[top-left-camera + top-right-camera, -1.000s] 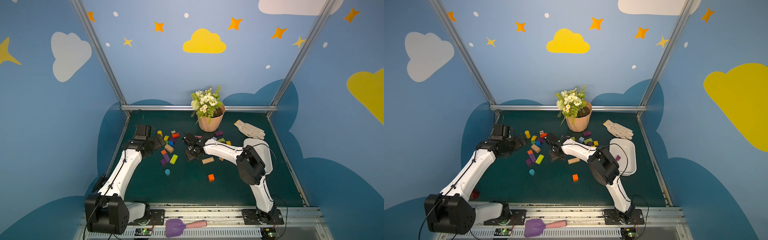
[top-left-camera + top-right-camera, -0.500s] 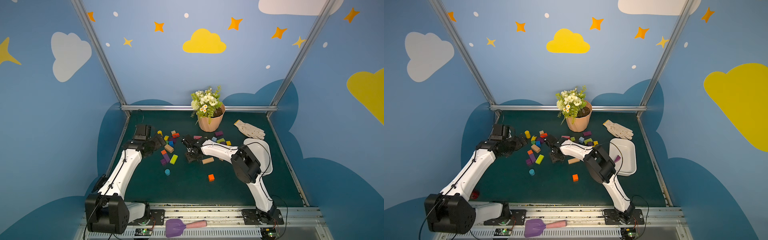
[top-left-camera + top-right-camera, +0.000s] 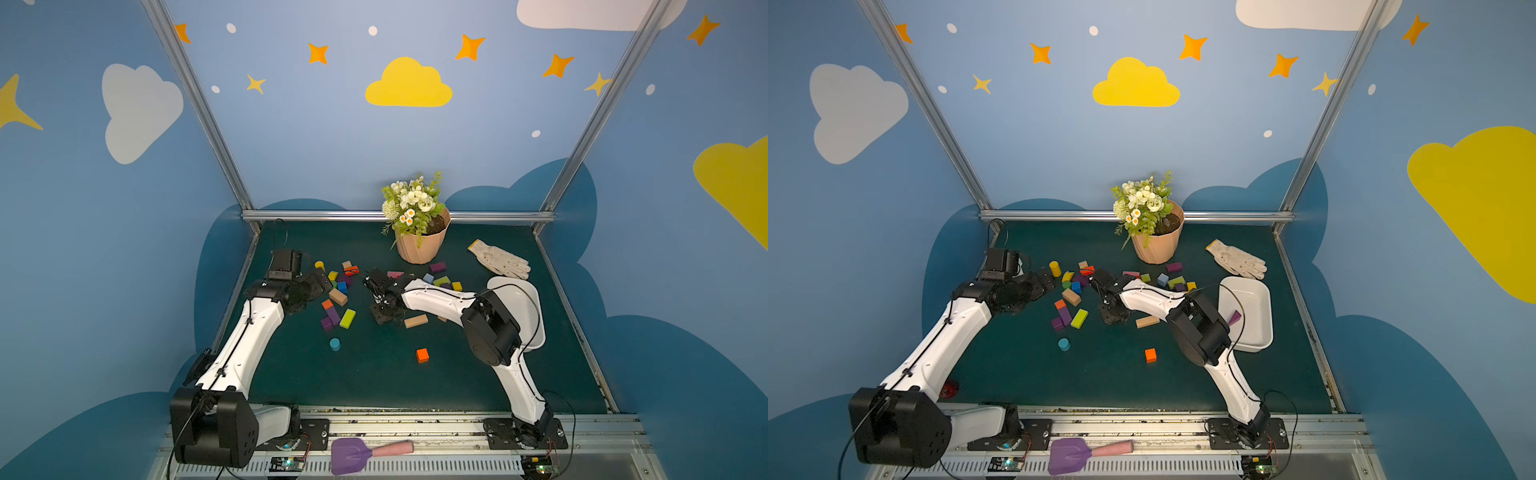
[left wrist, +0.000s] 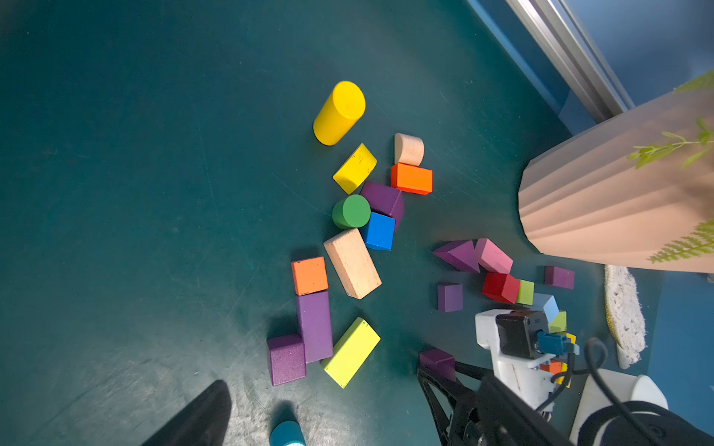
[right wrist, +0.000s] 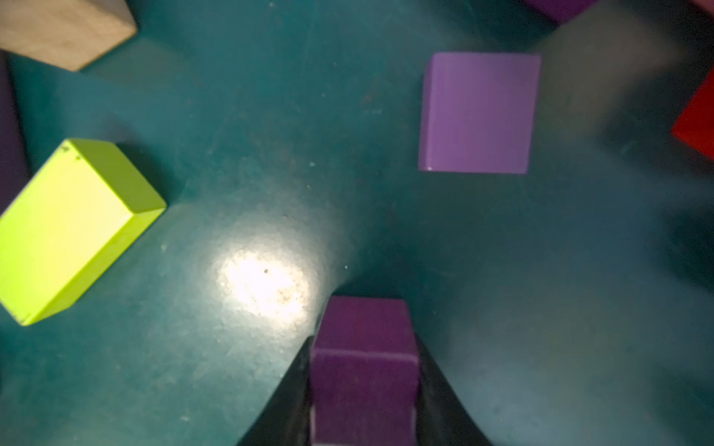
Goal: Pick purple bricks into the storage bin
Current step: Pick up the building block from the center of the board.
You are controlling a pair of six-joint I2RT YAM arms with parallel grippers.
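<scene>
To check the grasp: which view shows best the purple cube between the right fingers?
The right wrist view: the purple cube sits close up between both fingers. The left wrist view shows it small; the top views hide it.

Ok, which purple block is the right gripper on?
The purple cube between the fingers of the right gripper. The loose cube just beyond it and the other purple blocks are ungripped.

In a top view the right arm [image 3: 492, 328] hides the 9 o'clock side of the storage bin [image 3: 517, 284], at 3 o'clock on the mat [image 3: 374, 382]. In the right wrist view the purple cube [image 5: 363, 386] in the right gripper [image 5: 364, 347] is blurred and cut by the frame edge; a red block [image 5: 699, 119] and a wooden block [image 5: 58, 27] are cropped too.
</scene>
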